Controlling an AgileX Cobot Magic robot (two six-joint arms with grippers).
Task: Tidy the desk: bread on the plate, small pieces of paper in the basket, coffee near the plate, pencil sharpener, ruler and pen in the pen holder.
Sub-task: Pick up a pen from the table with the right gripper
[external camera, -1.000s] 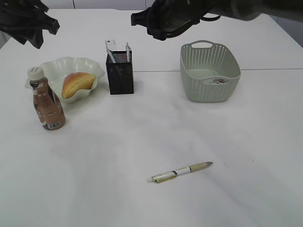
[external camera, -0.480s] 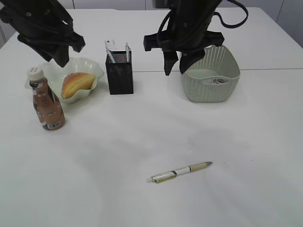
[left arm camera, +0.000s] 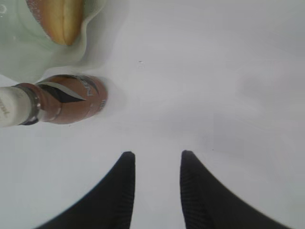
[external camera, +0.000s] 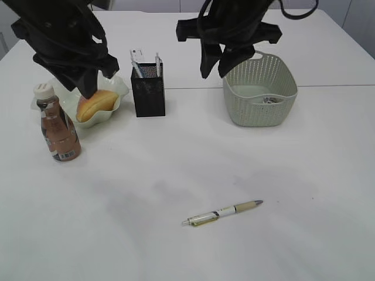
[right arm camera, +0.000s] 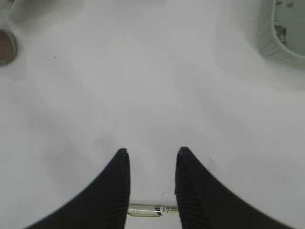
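Note:
A pen [external camera: 222, 212] lies alone on the white table toward the front; in the right wrist view the pen [right arm camera: 151, 210] shows low between the fingers, far below them. My right gripper [external camera: 215, 71] [right arm camera: 151, 151] hangs open and empty, high between the black mesh pen holder [external camera: 149, 91] and the basket [external camera: 259, 93]. My left gripper [external camera: 88, 92] [left arm camera: 156, 155] is open and empty high above the table in front of the plate [external camera: 120, 88], which holds the bread [external camera: 96, 104] [left arm camera: 59, 19]. The coffee bottle [external camera: 58, 132] [left arm camera: 62, 99] stands beside the plate [left arm camera: 19, 57].
The pen holder has white and striped items sticking out of it. Small paper bits [external camera: 269, 100] lie in the basket, whose corner [right arm camera: 276, 45] shows in the right wrist view. A table seam runs behind the holder.
Both arms have come down and forward into view. The left one now covers part of the plate; the right one hangs beside the basket. The objects on the table have not moved.

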